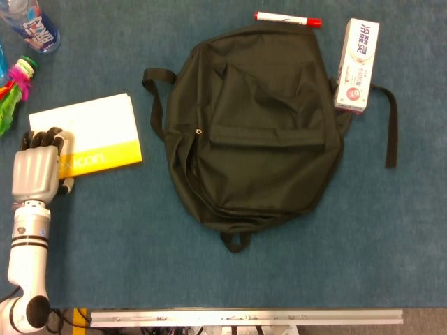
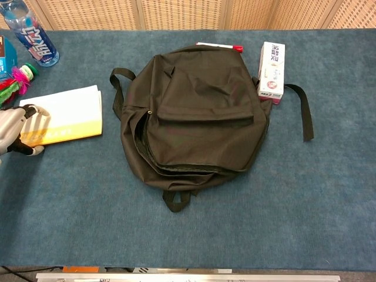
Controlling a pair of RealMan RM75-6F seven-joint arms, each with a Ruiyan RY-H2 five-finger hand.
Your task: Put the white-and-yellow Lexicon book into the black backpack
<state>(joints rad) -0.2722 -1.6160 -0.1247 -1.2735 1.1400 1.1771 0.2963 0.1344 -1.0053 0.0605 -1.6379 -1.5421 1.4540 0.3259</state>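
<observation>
The book (image 1: 89,136) lies flat on the blue table (image 1: 105,237), well left of the backpack (image 1: 255,125), and the left hand (image 1: 38,167) sits on its near-left corner — dark fingertips (image 1: 43,137) curled over the book's left edge, thumb low at the front edge beside the yellow band. In the chest view the same hand (image 2: 14,132) shows at the picture's left border, fingers laid over that corner of the book (image 2: 64,114). It grips the corner, though whether the book is lifted at all cannot be told.

The book is thin, white across the far part and yellow along the near part, with pale lettering on the yellow; its left end is hidden by the hand.

The backpack is black and lies flat, its main zipper gaping along the left and near side — straps trail out to left and right. A toothpaste box (image 1: 357,66) rests against its far-right edge, a red-capped marker (image 1: 288,19) just beyond its top. A water bottle (image 1: 31,28) and a green-and-pink feathered toy (image 1: 14,87) stand at the far left.
</observation>
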